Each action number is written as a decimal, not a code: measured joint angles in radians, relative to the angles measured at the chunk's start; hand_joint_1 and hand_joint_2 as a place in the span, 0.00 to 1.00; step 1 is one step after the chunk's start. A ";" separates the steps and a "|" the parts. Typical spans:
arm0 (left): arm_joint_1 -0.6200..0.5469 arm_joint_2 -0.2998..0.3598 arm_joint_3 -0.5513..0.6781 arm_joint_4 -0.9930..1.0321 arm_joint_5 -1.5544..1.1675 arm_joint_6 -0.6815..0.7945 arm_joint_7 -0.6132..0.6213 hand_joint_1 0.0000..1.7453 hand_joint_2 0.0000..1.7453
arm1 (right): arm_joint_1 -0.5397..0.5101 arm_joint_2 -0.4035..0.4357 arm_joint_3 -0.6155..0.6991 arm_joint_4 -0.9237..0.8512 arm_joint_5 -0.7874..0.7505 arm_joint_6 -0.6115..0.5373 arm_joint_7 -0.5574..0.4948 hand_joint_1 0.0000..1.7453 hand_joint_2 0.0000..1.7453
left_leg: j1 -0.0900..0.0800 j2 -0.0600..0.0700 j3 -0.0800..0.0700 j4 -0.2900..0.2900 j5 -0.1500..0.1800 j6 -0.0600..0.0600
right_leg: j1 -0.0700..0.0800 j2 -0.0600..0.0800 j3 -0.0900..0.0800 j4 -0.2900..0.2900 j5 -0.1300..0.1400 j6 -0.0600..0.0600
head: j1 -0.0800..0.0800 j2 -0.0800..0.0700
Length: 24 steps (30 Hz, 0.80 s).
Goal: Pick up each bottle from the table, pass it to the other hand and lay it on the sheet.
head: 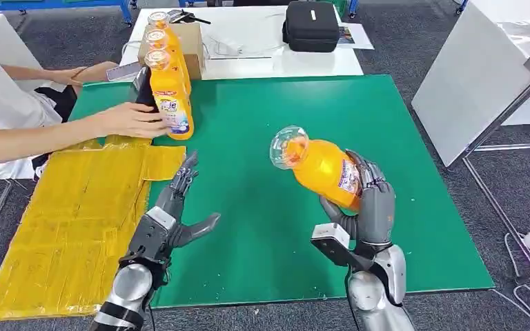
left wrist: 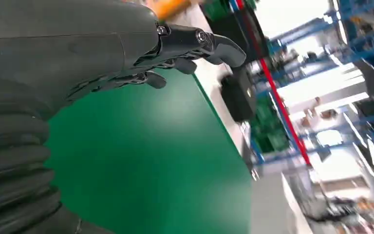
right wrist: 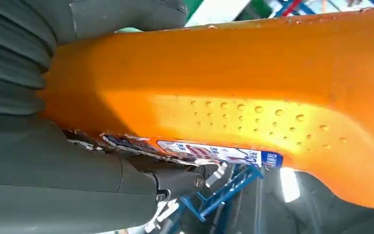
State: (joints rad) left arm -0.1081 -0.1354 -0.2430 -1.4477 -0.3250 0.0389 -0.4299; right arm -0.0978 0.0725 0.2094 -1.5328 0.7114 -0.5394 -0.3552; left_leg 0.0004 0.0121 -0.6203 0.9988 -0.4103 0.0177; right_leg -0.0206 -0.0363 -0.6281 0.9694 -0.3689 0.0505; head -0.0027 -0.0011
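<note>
I am holding a bottle (head: 321,165) in my right hand (head: 369,207), my fingers wrapping its lower body over the label, the clear cap tilting up and toward my left. It is hanging above the green desk (head: 400,138), touching nothing else. My left hand (head: 172,214) is waiting near the desk's front edge with fingers spread and nothing in them, just beside the yellow sheet (head: 76,221).

I am judging the bottle full of orange liquid, so fairly heavy, with the weight shifting as it tips. The plastic looks smooth and stiff enough not to buckle (the dimpled patch in the right wrist view may give some purchase). For the pass, I would take it with my left hand around the bare upper body below the cap, clear of my right fingers.

A person's hand (head: 134,118) is resting on the row of bottles (head: 169,83) at the desk's far left.
</note>
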 measured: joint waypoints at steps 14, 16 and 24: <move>-0.011 0.013 -0.036 -0.018 0.050 -0.054 0.002 0.00 1.00 | -0.009 0.092 0.092 0.076 -0.059 0.128 -0.037 1.00 1.00 | 0.001 0.000 0.000 0.000 0.000 0.000 | 0.000 0.000 0.000 0.000 0.000 0.000 | 0.000 0.000; -0.021 0.013 -0.050 -0.018 0.045 -0.054 0.002 0.00 1.00 | -0.020 0.114 0.125 0.125 -0.054 0.131 -0.042 1.00 1.00 | 0.001 0.000 0.000 0.000 0.000 0.000 | 0.000 0.000 0.000 0.000 0.000 0.000 | 0.000 0.000; -0.039 0.013 -0.091 -0.027 0.060 -0.072 -0.002 0.00 1.00 | -0.065 0.168 0.217 0.260 -0.078 0.149 -0.068 1.00 1.00 | 0.001 0.001 0.000 0.000 0.000 0.000 | 0.000 0.000 -0.001 0.000 0.000 0.000 | 0.000 0.000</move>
State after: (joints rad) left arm -0.1472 -0.1221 -0.3338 -1.4748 -0.2647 -0.0328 -0.4315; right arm -0.1623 0.2404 0.4266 -1.2733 0.6332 -0.3899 -0.4231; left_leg 0.0013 0.0127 -0.6206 0.9986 -0.4100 0.0172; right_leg -0.0202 -0.0360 -0.6288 0.9696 -0.3689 0.0504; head -0.0023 -0.0011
